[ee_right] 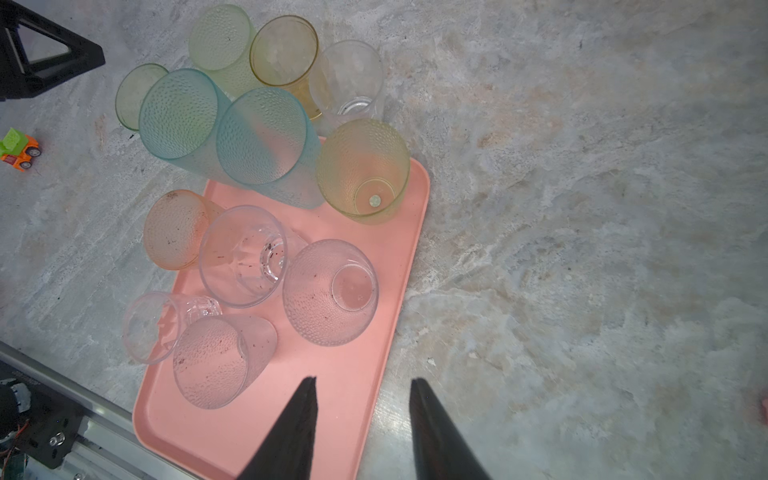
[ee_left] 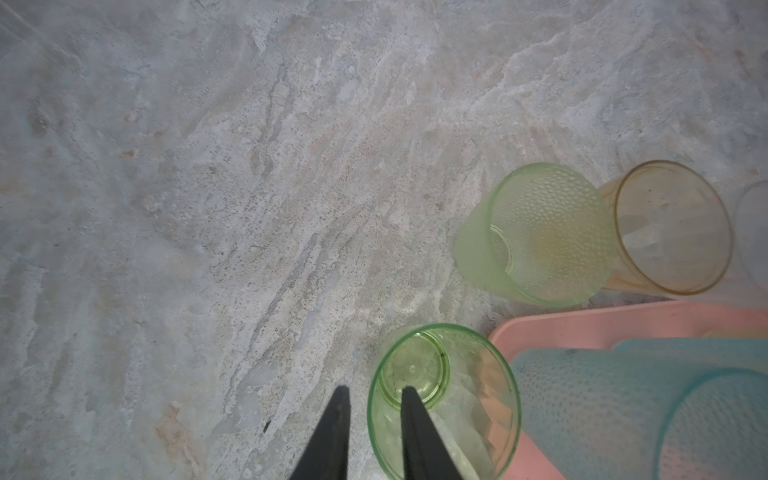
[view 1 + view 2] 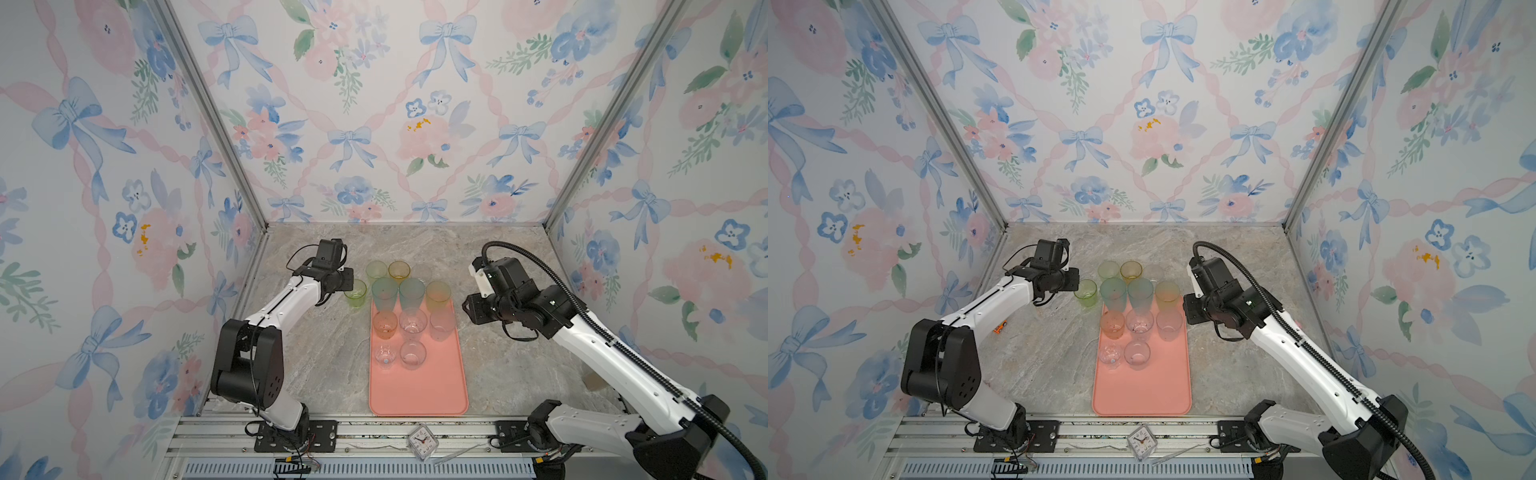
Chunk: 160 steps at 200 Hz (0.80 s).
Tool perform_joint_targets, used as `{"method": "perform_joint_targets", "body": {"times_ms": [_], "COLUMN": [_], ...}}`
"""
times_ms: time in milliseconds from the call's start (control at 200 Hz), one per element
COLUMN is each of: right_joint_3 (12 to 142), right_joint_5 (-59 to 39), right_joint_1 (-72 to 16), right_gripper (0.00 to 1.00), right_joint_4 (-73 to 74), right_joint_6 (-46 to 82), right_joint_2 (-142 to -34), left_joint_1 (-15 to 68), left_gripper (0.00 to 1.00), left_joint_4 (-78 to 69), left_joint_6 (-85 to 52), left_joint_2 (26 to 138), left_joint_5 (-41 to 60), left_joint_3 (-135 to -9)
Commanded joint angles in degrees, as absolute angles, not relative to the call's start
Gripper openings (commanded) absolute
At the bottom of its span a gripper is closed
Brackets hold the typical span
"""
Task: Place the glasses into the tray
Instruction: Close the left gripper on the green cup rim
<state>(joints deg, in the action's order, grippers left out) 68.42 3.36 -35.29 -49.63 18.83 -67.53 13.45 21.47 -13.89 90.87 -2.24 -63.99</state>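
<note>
A short yellow-green glass [image 2: 478, 395] [image 3: 355, 293] stands on the stone top just left of the salmon-pink tray [image 3: 419, 386] [image 2: 582, 328]. My left gripper [image 2: 375, 388] is open astride its near wall, one finger inside and one outside, with a gap on both sides. Behind the tray a pale green glass [image 3: 376, 271], an amber glass [image 3: 399, 271] and a clear glass [image 1: 353, 79] stand on the stone. Several glasses stand in the tray, among them two teal ones [image 3: 384, 293]. My right gripper [image 1: 362, 380] hangs open and empty over the tray's right rim.
A small orange and green toy car [image 1: 18, 149] lies on the stone left of the tray. A little clock [image 3: 423, 441] sits on the metal rail in front. Papered walls close in the back and both sides.
</note>
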Motion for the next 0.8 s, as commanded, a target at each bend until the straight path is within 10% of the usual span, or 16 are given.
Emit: {"method": "perform_joint_targets", "body": {"times_ms": [0,795], "right_joint_3": [67.82,67.50], "right_joint_5": [2.99,2.90], "right_joint_1": [-34.72,-34.72], "right_gripper": [0.41,0.41], "right_joint_4": [-49.17,-48.77], "right_joint_6": [18.50,18.29], "right_joint_2": [-66.91,-67.51], "left_joint_1": [13.17,13.10], "left_gripper": [0.27,0.06], "left_joint_4": [23.49,23.89], "left_joint_6": [-13.20,-12.30], "left_joint_2": [92.70,98.75], "left_joint_5": [-1.71,-1.49], "left_joint_3": [-63.50,-65.40]}}
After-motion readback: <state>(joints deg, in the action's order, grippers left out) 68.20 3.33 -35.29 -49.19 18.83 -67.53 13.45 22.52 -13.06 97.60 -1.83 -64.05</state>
